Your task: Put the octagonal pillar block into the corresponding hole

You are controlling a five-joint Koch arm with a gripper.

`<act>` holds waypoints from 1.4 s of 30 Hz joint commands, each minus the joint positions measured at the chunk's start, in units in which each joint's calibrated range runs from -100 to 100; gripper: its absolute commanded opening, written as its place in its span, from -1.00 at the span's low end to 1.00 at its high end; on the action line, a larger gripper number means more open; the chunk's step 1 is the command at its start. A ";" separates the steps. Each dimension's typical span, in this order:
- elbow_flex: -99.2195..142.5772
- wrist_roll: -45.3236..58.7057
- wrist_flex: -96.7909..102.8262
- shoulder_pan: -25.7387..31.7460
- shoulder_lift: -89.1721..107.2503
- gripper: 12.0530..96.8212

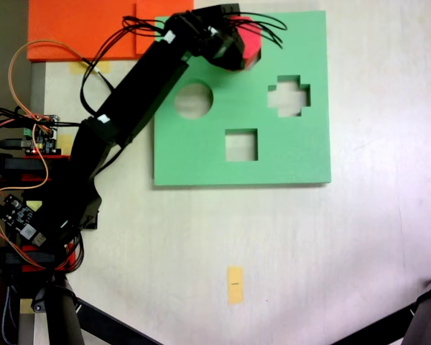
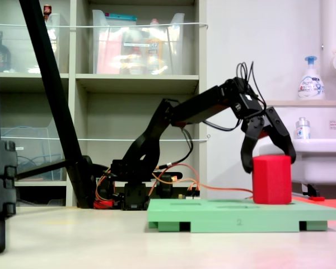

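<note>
Shelves and a sink stand behind my pale worktop (image 1: 309, 237). On it lies the green foam board (image 2: 241, 216), and the octagonal pillar block (image 2: 271, 179) stands upright at the board's far edge. My gripper (image 2: 269, 159) grips its top, jaws closed on it, tips beside its upper corners.

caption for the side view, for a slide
Gripper holding the upright red block on the green board.
</note>
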State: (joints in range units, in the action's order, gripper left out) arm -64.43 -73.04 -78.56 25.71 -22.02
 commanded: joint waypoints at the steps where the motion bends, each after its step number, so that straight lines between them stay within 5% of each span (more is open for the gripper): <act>1: -5.36 0.44 6.20 -0.29 4.15 -0.46; 42: -5.36 3.61 5.72 1.66 -1.30 -0.40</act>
State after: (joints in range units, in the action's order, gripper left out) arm -65.90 -68.74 -75.62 26.79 -26.40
